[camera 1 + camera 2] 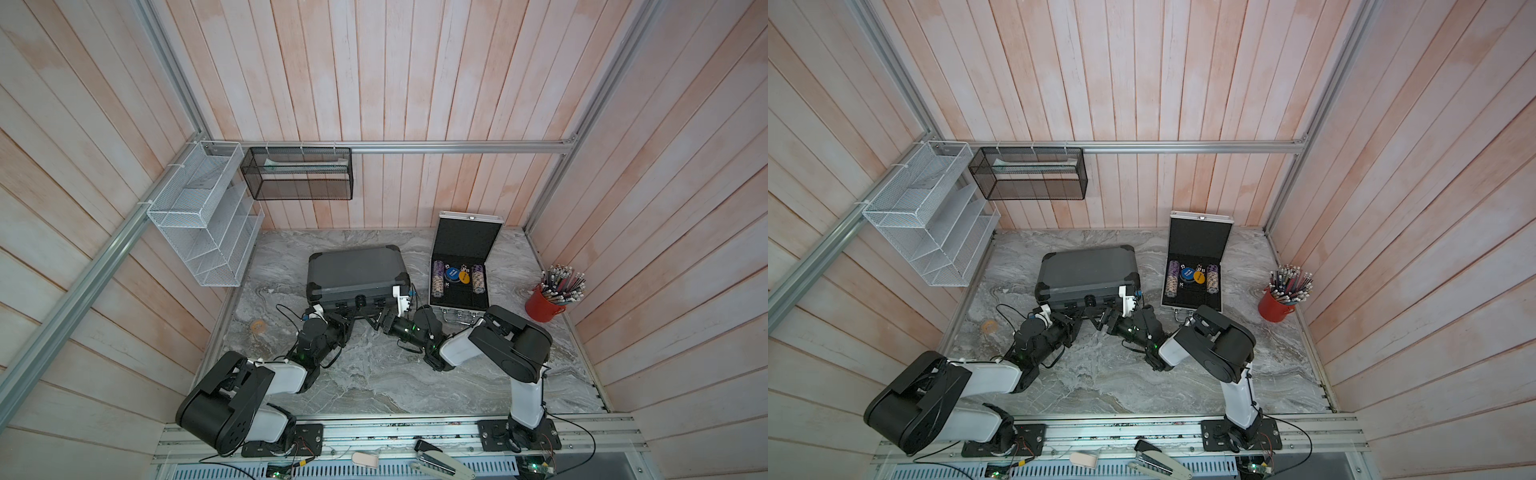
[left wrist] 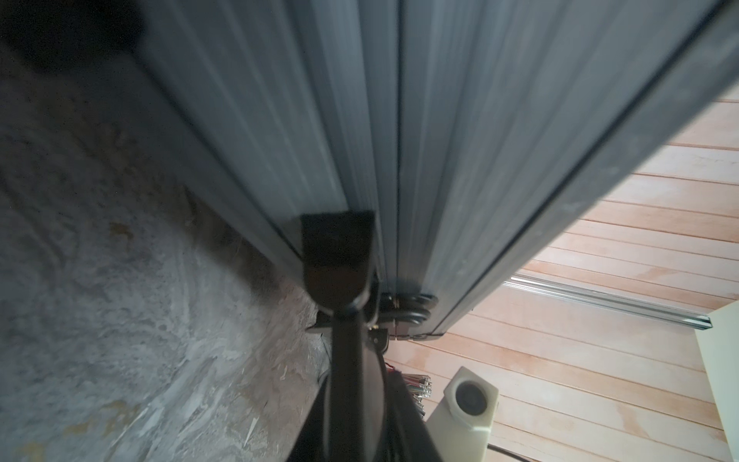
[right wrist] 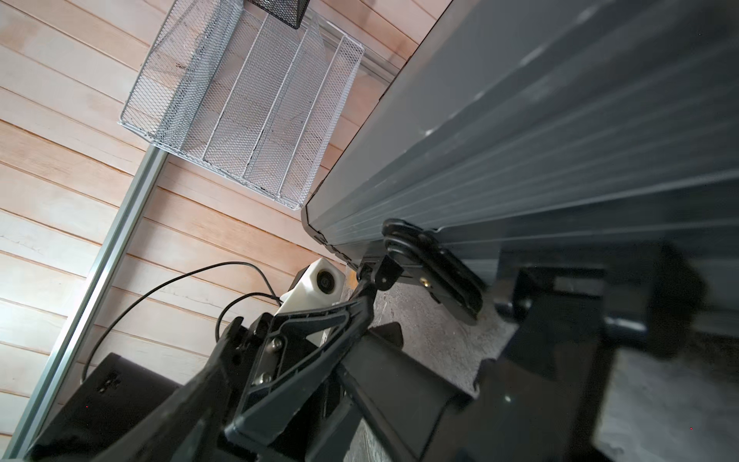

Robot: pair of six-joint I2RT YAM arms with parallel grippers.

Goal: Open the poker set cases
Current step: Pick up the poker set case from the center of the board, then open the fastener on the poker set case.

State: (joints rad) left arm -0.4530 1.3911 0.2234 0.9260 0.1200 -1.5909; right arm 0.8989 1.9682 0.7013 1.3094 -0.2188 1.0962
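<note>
The dark grey case lies closed in the middle of the table, and the silver case stands open to its right, lid upright. At the grey case's near face, the left gripper has its jaws almost closed by the handle, pinching nothing I can make out; the right gripper beside it gapes wide, empty.

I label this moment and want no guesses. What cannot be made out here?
- Inside of the large dark grey hard case: lid closed, all views.
- Whether its front is unlatched: both top views, covered by left gripper and right gripper.
- What the left fingers touch: left wrist view, blurred.
- Chip markings in small open silver aluminium case: top views, too small.
</note>
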